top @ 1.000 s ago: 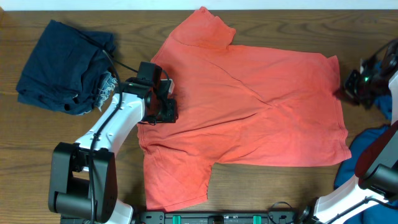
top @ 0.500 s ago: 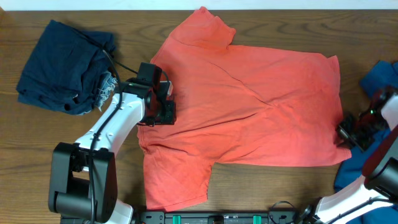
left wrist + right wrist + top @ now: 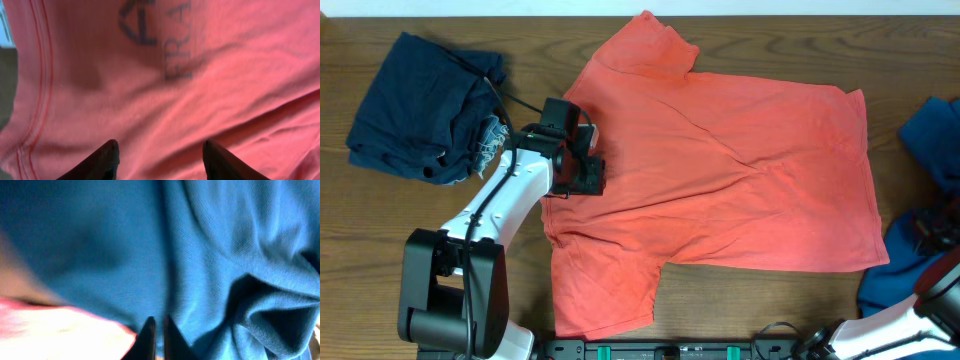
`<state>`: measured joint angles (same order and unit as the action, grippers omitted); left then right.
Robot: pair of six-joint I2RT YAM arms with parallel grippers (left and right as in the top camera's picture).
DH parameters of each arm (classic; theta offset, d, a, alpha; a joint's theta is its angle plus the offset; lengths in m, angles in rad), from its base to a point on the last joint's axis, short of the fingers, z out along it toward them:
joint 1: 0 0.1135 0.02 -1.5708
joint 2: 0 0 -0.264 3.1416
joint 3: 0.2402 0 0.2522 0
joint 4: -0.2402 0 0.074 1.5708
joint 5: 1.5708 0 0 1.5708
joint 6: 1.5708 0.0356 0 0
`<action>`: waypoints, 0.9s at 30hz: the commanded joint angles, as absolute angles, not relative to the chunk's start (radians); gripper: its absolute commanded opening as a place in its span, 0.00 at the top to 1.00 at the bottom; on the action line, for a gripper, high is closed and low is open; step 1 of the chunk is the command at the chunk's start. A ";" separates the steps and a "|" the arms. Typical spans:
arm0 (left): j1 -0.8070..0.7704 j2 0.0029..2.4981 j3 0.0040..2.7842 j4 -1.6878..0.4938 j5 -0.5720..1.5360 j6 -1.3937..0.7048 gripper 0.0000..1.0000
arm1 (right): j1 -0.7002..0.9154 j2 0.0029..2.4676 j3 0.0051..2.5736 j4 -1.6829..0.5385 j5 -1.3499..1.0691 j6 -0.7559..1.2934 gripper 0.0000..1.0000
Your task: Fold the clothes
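Note:
The coral-red T-shirt lies spread flat across the table's middle. My left gripper is open and empty, low over the shirt's left part. In the left wrist view the fingers stand apart over the red fabric, with dark lettering showing through. The medium-blue shirt lies at the right edge, with more of it lower down. My right gripper is over it. In the right wrist view its jaws are closed together above blue fabric, with a red shirt corner at lower left.
A dark navy bundle with a frayed pale edge lies at the back left, beside the left arm. Bare wooden table shows along the front.
The right arm has swept from the back right toward the front along the right edge, uncovering the blue shirt there. The left gripper has hardly moved.

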<state>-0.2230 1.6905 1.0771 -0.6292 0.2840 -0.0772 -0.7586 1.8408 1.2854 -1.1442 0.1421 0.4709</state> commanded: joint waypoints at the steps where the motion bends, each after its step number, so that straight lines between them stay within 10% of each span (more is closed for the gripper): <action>1: -0.224 1.681 1.084 -0.603 0.265 -0.072 0.42 | -0.725 1.740 1.333 -1.115 -0.067 0.308 0.84; 7: -0.223 1.721 1.071 -0.633 0.190 -0.121 0.48 | -0.672 1.631 1.333 -1.059 -0.332 0.149 0.73; 13: -0.196 1.796 1.030 -0.641 0.054 -0.208 0.94 | -0.639 1.579 1.333 -1.076 -0.430 0.125 0.71; 27: 0.080 1.900 1.032 -0.531 -0.028 -0.196 0.94 | -0.475 1.584 1.250 -1.107 -0.230 0.244 0.72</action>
